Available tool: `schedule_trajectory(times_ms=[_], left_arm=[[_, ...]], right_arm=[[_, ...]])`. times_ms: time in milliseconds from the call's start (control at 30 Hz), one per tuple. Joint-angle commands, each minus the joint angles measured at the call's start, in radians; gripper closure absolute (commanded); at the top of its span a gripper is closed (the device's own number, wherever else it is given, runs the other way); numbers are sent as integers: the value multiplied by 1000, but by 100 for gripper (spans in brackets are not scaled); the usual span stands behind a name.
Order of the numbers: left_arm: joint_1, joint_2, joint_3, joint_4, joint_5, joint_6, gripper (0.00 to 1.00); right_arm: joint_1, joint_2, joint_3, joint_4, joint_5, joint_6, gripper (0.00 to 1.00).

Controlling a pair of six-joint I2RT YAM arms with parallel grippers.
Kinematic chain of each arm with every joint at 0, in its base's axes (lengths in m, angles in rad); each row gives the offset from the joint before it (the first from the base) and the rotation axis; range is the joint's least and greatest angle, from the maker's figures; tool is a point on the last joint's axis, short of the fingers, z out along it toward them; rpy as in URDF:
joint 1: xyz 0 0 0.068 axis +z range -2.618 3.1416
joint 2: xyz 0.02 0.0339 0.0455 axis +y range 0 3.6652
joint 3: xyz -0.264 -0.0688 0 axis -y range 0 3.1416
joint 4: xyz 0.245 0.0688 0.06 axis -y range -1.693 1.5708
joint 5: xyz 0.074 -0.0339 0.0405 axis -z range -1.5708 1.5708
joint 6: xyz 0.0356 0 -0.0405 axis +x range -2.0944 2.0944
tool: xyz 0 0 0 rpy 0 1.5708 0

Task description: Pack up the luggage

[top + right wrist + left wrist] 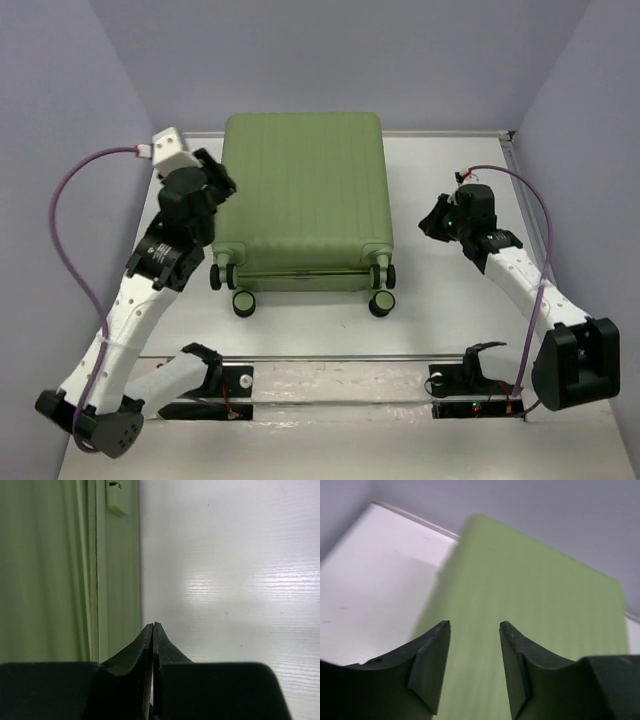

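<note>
The luggage (300, 200), a light-green ribbed hard-shell suitcase, lies flat and closed in the middle of the white table, its black wheels (243, 302) toward the arms. My left gripper (222, 185) hovers at the case's left edge, above the shell. In the left wrist view this gripper (475, 625) is open, with only the green shell (530, 595) showing between its fingers. My right gripper (428, 222) is off the case's right side, apart from it. In the right wrist view it (153, 625) is shut on nothing, over bare table beside the case's side wall (45, 570).
A small green latch (116, 500) sits on the case's side by the zipper line. Lavender walls (60, 90) close in the table (450, 300) on three sides. A metal rail (340, 358) runs along the near edge by the arm bases.
</note>
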Motion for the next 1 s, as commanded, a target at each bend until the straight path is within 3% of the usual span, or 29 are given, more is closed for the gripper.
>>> schedule_trajectory(times_ms=[0,100,133,300,433,533,767,867,900,967], left_arm=[[424,-131,-53,30,301,-54,49],[616,-85,-113,47,472,-72,56],[734,-41,-168,79,575,-95,60],[898,121,-343,249,809,-221,78],[887,208,-438,364,912,-281,87],[824,224,-481,397,887,-286,91],[699,130,-726,493,911,-323,94],[614,23,-812,480,868,-329,94],[538,-11,-834,471,854,-336,94],[452,-133,-904,441,828,-382,94]], right_arm=[[2,132,111,17,-50,-5,93],[2,197,134,40,-53,2,93],[13,232,145,51,-56,4,93],[71,315,209,57,-47,-15,92],[104,398,266,60,-39,-16,92],[133,462,306,63,-39,-21,92],[179,640,516,74,-183,-35,91],[203,743,726,33,-306,-22,89],[218,824,875,5,-327,-21,88],[219,938,1032,-72,-407,-9,78]])
